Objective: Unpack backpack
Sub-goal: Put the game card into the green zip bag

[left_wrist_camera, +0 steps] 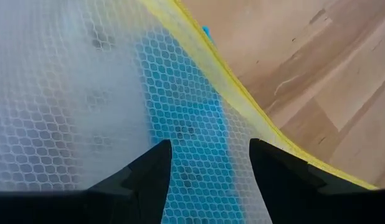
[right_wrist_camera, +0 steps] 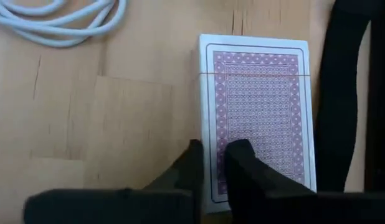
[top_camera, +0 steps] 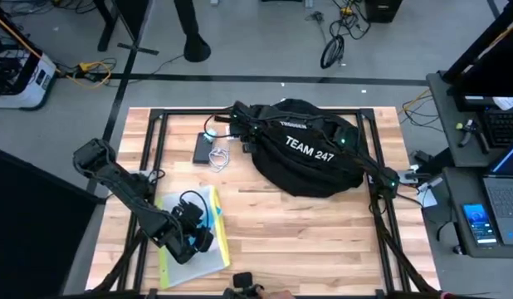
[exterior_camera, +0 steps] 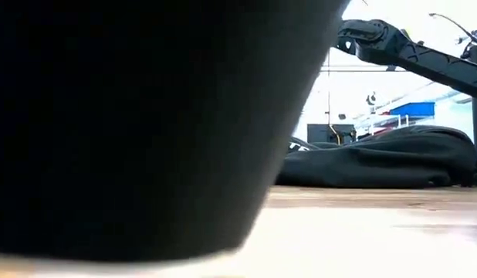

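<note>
The black backpack [top_camera: 310,149] with "TEAM 247" lettering lies flat at the table's far middle [exterior_camera: 377,158]. My right arm reaches across it toward the far left. My right gripper [right_wrist_camera: 214,168] points down with only a narrow gap between its fingers, over one long edge of a card box [right_wrist_camera: 258,118] with a purple patterned face, which lies flat on the wood. My left gripper [left_wrist_camera: 210,168] stands open over a white mesh pouch [top_camera: 202,241] with a yellow edge at the near left. A blue item [left_wrist_camera: 186,124] shows through the mesh. My right gripper comes at the card box from above, one finger [right_wrist_camera: 242,168] over its face and the other [right_wrist_camera: 191,171] beside its long edge [right_wrist_camera: 205,124]. I cannot tell whether the tips touch it. My left gripper: I cannot tell whether its tips touch the mesh pouch.
A flat black item [top_camera: 200,148] and a coiled white cable [top_camera: 217,158] lie left of the backpack. A black strap [right_wrist_camera: 348,93] runs beside the card box. A metal frame [top_camera: 157,116] edges the table. A dark mass [exterior_camera: 130,116] blocks most of the low view.
</note>
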You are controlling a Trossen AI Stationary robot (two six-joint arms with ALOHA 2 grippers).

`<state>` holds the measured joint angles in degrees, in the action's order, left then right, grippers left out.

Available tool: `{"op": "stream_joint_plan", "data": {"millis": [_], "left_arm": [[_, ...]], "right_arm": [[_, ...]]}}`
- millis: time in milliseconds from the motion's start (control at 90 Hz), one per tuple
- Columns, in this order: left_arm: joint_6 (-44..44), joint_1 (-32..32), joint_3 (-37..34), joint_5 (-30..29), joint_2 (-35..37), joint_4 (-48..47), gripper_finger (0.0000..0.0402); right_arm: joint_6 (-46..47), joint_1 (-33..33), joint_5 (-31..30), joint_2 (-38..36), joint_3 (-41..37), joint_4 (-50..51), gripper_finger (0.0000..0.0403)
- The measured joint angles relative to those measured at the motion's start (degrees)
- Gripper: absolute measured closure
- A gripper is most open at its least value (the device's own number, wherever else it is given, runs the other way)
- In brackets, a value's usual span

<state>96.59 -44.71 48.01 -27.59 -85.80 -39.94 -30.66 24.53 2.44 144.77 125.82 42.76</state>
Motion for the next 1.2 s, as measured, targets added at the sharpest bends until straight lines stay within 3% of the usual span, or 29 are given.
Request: {"op": "stream_joint_plan", "data": {"millis": [489,878,1089,1200], "left_arm": [[-1.53,0.0,0.0,0.17,0.0,-0.02,0.0201],[-1.77,2.81,0.04,1.3,3.33,-0.65,0.0201],[-11.0,8.88,0.16,-2.81,11.2,-1.06,0.0201],[-22.44,15.04,1.24,-3.42,14.49,-1.14,0.0201]], "right_arm": [[-4.72,-1.58,0.45,-1.0,0.09,-0.72,0.0384],[-1.39,-12.01,3.59,-2.43,2.03,12.23,0.0403],[1.93,-13.02,4.44,-7.85,2.05,17.05,0.0402],[3.62,-11.26,10.43,-11.97,2.03,19.39,0.0402]]}}
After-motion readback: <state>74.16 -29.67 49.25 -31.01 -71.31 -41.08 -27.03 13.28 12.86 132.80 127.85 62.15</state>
